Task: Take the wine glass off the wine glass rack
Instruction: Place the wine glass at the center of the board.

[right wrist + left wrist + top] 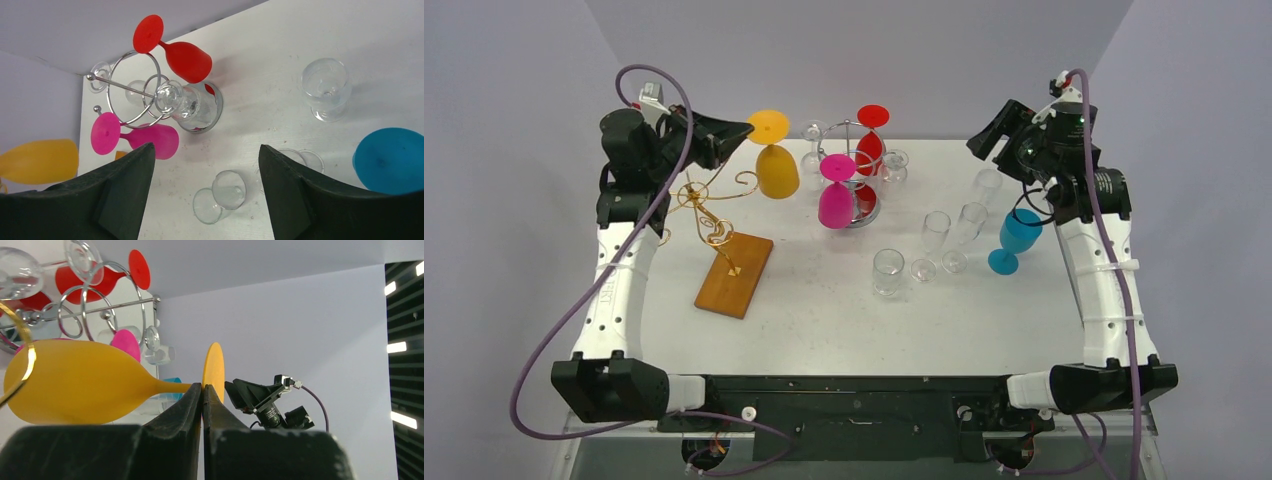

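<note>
The left arm [619, 280] reaches forward to the left of the chrome rack [842, 123], left gripper [742, 130] clamped on the yellow wine glass [776, 170] stem, while the right arm [1104, 290] rises to that rack's right, right gripper [989, 128] spread wide and holding nothing.

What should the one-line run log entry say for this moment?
left gripper: shut on yellow wine glass stem | pose: inverted, beside gold wire rack | right gripper: open, empty
</note>
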{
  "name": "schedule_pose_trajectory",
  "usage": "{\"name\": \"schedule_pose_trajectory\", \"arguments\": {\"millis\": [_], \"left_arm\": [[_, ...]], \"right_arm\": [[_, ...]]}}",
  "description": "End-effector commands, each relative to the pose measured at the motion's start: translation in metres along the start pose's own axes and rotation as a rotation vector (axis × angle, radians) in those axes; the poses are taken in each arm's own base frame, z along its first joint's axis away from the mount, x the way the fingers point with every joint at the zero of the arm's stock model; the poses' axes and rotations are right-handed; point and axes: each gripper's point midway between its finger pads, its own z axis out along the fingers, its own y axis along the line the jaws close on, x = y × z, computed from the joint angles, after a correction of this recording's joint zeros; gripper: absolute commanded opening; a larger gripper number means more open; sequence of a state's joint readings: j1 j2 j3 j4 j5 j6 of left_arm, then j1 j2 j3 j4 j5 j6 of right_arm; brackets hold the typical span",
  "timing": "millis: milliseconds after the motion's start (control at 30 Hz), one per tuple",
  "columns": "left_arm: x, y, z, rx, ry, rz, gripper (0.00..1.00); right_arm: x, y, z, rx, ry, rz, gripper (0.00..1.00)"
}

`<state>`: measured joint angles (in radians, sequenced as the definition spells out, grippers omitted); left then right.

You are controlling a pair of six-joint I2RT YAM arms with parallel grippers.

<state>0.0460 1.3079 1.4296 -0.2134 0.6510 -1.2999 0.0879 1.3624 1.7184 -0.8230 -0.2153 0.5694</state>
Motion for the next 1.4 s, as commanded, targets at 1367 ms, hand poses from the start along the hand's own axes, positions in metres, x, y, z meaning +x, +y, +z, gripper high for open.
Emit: {"name": "schedule_pose_trajectory", "arguments": {"millis": [1367], "left_arm": [[0.11, -0.211, 0.035, 0.777, 0.34, -0.426, 0.0]], "right_arm": [[-0.029, 0.199, -0.09, -1.113, -0.277, 0.332, 0.85]]}}
